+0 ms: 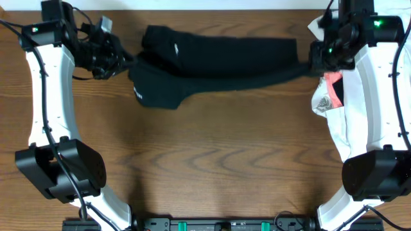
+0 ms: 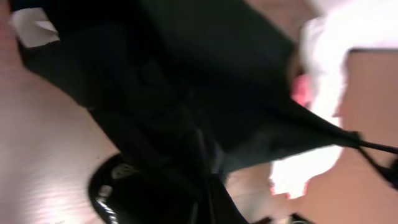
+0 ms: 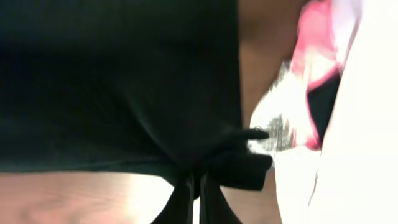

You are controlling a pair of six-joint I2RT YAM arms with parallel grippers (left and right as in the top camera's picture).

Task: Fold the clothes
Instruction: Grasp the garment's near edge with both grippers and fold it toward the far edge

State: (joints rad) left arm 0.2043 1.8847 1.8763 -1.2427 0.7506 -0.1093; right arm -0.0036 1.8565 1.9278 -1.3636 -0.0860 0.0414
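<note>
Right gripper [image 3: 198, 198]: fingers pressed together on a gathered corner of the black garment [image 1: 218, 58]; the cloth puckers into the pinch.
Left gripper [image 1: 121, 59]: appears clamped on the garment's other end. Its wrist view is blurred, but the fabric funnels into the fingers.
Garment: slung between the two grippers along the far side of the table [image 1: 218, 154]. The right half is pulled into a taut strip; the left half is bunched and doubled over, with a small white logo [image 1: 174, 46] showing.
Neighbours: the white garment [image 1: 337, 131] and coral-pink garment [image 1: 332, 83] lie just beside the right-hand pinch, under that arm.
Step, as judged: spreading flat before any fold.
Doing it well: keep both pinches firm and draw the ends apart evenly. Bring the cloth toward the bare middle of the table and lower it so the bunched left half opens. Keep the right end clear of the white pile.
</note>
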